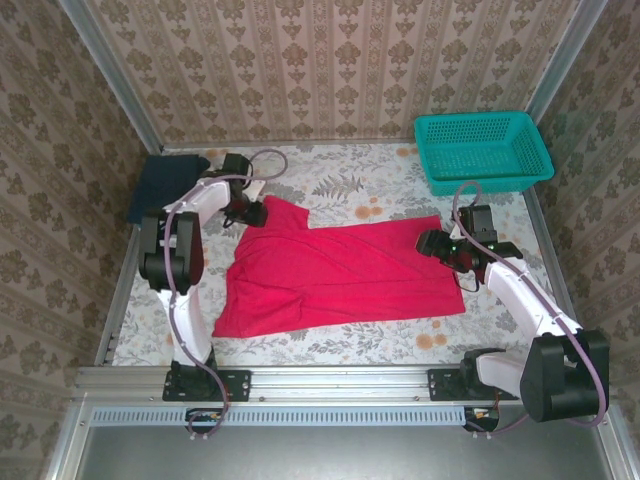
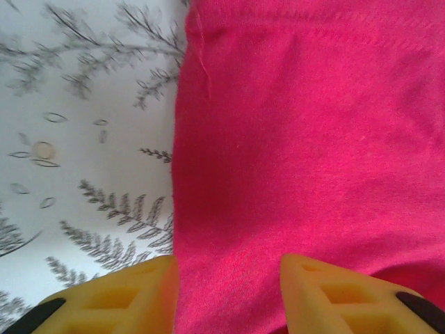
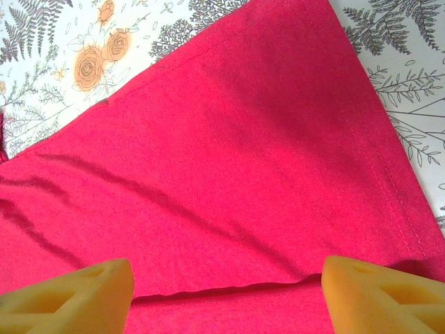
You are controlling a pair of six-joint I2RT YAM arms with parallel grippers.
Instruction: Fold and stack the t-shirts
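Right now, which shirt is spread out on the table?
The red t-shirt, spread wide across the middle. The other one, a dark navy shirt, lies in a compact heap at the far left corner.

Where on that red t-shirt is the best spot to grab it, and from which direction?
Probably at a corner or hem, coming straight down. The red t-shirt lies spread flat on the table, so its middle gives nothing to pinch, while an edge offers a thin lip. The left gripper straddles one edge, jaws apart.
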